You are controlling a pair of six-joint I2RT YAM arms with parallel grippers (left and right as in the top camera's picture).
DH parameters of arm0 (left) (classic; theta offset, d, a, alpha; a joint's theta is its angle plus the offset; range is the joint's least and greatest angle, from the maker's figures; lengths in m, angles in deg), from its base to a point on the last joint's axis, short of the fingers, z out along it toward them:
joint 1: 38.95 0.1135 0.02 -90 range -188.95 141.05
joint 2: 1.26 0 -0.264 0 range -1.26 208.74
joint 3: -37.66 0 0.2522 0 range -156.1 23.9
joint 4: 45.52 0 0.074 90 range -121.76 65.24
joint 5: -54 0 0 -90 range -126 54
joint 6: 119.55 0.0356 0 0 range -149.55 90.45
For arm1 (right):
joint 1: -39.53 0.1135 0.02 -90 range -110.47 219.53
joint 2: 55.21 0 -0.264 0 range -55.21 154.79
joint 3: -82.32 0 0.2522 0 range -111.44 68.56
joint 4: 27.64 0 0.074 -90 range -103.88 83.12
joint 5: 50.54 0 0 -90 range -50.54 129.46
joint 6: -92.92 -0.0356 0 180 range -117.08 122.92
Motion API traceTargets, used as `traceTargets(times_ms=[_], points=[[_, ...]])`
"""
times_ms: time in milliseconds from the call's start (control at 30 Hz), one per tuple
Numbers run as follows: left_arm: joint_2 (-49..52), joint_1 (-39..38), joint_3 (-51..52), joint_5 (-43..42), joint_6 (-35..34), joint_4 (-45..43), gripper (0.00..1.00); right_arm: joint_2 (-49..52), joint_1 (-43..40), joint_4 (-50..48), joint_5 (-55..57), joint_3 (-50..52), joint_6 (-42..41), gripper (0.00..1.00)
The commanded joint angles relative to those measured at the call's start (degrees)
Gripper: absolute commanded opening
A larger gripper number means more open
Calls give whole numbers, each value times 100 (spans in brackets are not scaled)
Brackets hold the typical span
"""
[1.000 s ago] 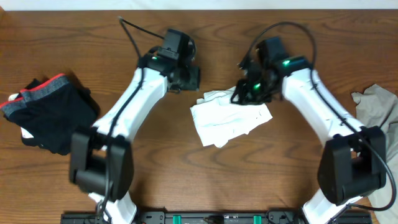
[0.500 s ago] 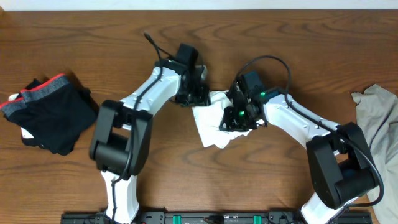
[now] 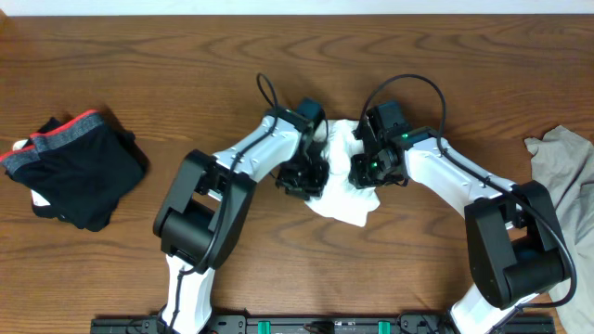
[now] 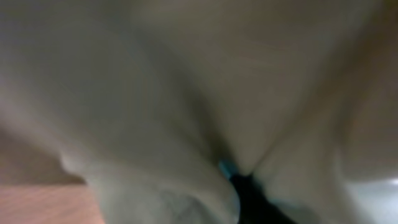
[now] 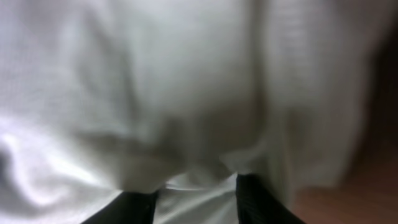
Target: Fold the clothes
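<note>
A white garment (image 3: 342, 190) lies bunched at the table's middle, pulled up between my two grippers. My left gripper (image 3: 307, 176) is at its left side and closing on the cloth. In the left wrist view the white garment (image 4: 186, 93) fills the blurred frame, pinched in a crease at a dark finger (image 4: 249, 196). My right gripper (image 3: 368, 171) is at the garment's right side. In the right wrist view the white garment (image 5: 155, 93) fills the frame and a fold of it sits between the two dark fingers (image 5: 196, 199).
A black pair of shorts with a red waistband (image 3: 74, 172) lies at the far left. A beige garment (image 3: 562, 167) lies at the right edge. Brown wooden table (image 3: 139, 56) all around.
Both grippers have moved onto the white garment and closed in on each other. The cloth, flat a second ago, is now bunched and squeezed narrower between them.
</note>
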Motion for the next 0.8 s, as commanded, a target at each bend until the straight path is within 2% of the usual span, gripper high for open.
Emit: traceTargets(times_ms=[0,200,400,567,767], points=[[133,-133,179,42,61,216,30,52,-109,-120,1482,57,562,45],[-15,7,175,704,-28,249,29,52,-251,-142,1631,57,595,47],[-621,516,107,1405,-144,221,30,52,-431,-103,1635,57,636,49],[-1349,955,101,1384,-354,-262,35,52,-463,-68,1633,57,634,49],[-1762,883,101,780,-315,-789,40,52,-461,-70,1410,57,632,56]])
